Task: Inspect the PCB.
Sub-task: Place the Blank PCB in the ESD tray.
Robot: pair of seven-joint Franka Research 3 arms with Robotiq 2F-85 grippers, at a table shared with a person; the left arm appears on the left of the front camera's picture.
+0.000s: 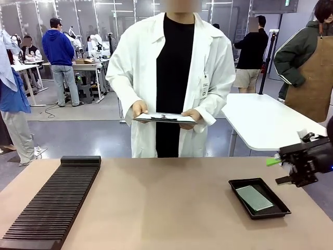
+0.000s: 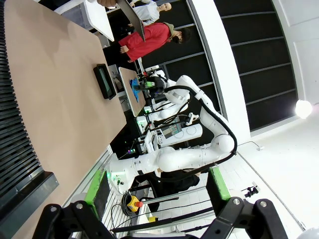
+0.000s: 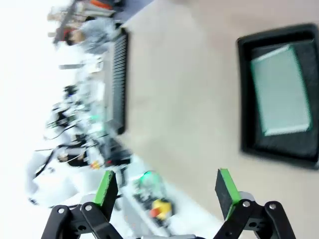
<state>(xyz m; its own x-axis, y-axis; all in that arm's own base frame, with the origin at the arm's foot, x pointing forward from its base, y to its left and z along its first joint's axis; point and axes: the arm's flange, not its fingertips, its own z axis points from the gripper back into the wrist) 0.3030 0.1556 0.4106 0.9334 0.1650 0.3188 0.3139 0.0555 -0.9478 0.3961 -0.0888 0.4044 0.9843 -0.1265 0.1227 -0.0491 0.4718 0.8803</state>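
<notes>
The circuit board is lying flat inside the black tray at the near right of the table. The right gripper is hovering just right of the tray, jaws spread, holding nothing. The left gripper is also standing wide apart and empty. A person is holding a clipboard at the far side.

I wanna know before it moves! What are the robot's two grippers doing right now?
Left gripper: open, holding nothing.
Right gripper: open, holding nothing, off to the side of the PCB.
</notes>
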